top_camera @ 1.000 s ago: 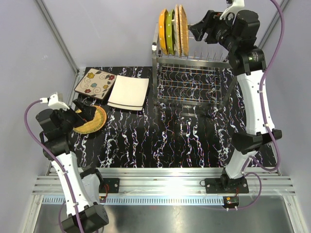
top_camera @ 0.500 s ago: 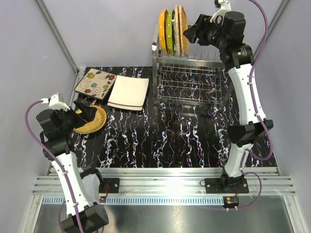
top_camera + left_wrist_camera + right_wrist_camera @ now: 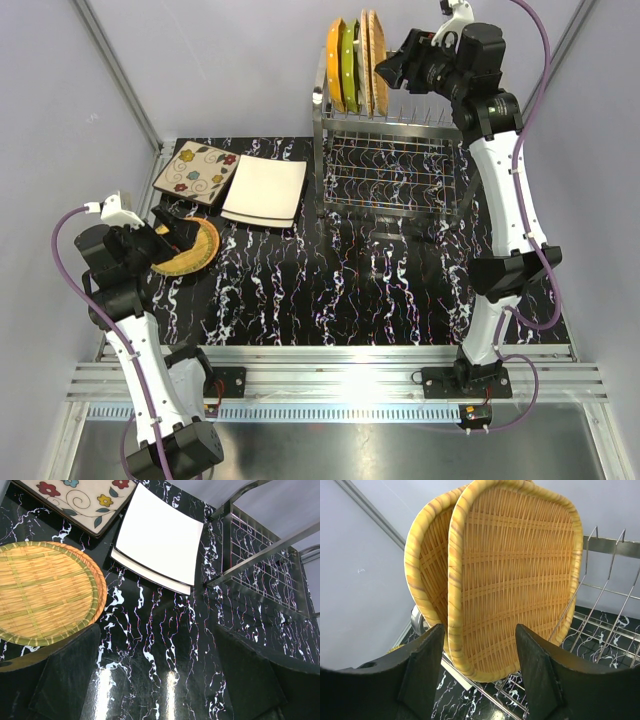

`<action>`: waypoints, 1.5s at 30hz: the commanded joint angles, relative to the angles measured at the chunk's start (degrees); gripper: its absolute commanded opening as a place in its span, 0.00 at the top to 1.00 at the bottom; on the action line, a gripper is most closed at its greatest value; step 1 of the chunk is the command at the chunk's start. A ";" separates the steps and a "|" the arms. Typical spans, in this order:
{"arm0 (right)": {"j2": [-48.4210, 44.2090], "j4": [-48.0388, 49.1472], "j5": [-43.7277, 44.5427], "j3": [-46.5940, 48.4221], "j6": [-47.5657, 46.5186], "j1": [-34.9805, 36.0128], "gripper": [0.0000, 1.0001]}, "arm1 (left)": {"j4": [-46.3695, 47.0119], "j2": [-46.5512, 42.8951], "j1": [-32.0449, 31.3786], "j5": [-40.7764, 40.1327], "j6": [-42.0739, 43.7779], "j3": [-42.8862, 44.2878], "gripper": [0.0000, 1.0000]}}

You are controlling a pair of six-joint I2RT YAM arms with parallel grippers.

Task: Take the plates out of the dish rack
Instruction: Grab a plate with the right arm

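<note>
The steel wire dish rack (image 3: 390, 170) stands at the back right. On its top tier, upright in a row, are an orange plate (image 3: 335, 65), a green plate (image 3: 349, 65) and two wicker plates (image 3: 372, 60). My right gripper (image 3: 385, 68) is open just right of them. In the right wrist view its jaws (image 3: 480, 665) flank the lower edge of the nearest wicker plate (image 3: 515, 575) without touching it. My left gripper (image 3: 175, 232) hangs open over the table beside a round wicker plate (image 3: 42, 590), holding nothing (image 3: 157, 675).
A floral square plate (image 3: 196, 170) and a white square plate (image 3: 265, 188) lie flat at the back left of the black marbled table. The rack's lower tier (image 3: 265, 565) holds nothing. Metal frame posts run along the back wall.
My right arm has swung left and down beside the wicker plates, its jaws narrowing a little. In the last half second it barely moved. The left arm has stayed still.
</note>
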 commanded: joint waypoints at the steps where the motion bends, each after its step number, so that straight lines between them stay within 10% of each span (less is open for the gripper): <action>1: 0.75 2.62 -1.01 2.64 0.15 0.54 0.34 | 2.26 -0.08 -0.11 1.82 -0.22 0.84 0.01; 45: -0.21 2.45 17.18 1.50 -16.64 6.43 0.55 | 1.91 -0.26 -0.19 2.35 -0.83 1.37 0.01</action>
